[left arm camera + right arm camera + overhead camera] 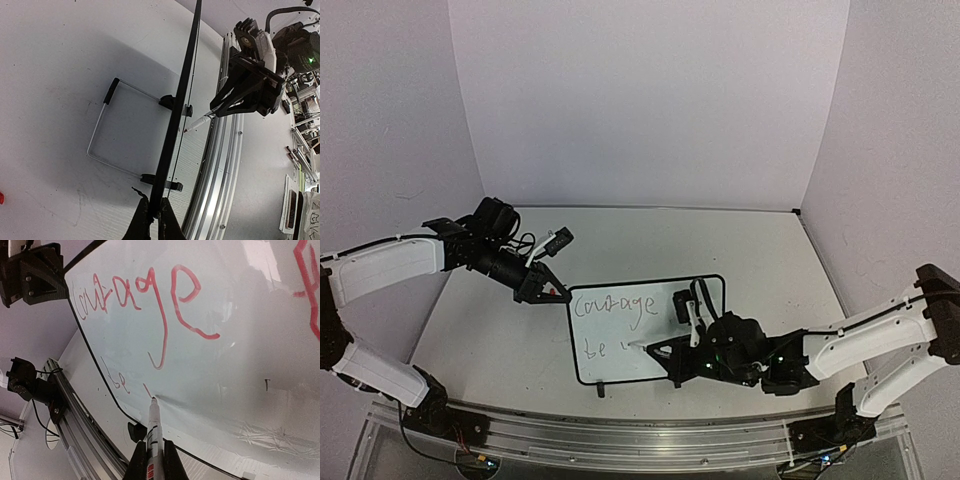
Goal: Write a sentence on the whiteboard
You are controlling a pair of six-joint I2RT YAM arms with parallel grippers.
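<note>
**Writing in progress, lower line.** The whiteboard [615, 368] is standing tilted on a wire stand [100, 135] close to the middle of the worktop's [770, 250] near edge. Its long axis is running parallel to that edge.

The left end effector [552, 293] is clenching the board's far-left corner, with its fingers closed on the black rim. The right end effector [660, 350] is gripping a marker [153, 427] lengthwise between its fingers. The nib is touching the glossy face just right of the word "be" [119, 382].

The sentence [135, 295] is showing red in the right wrist view. "Courage" is sitting on the upper line, and "be" with one short stroke beside it on the lower. A further red mark at that view's right edge is cut off and unreadable.

**Key relation:** the unwritten part of the lower line is lying to the right of the nib, toward the worktop's right edge, along the board's long axis. The right arm is the nearer one, so the next stroke is likely calling for a rightward travel of the marker. The left arm is probably bracing the board against the nib's push. The sentence is looking roughly half done.
</note>
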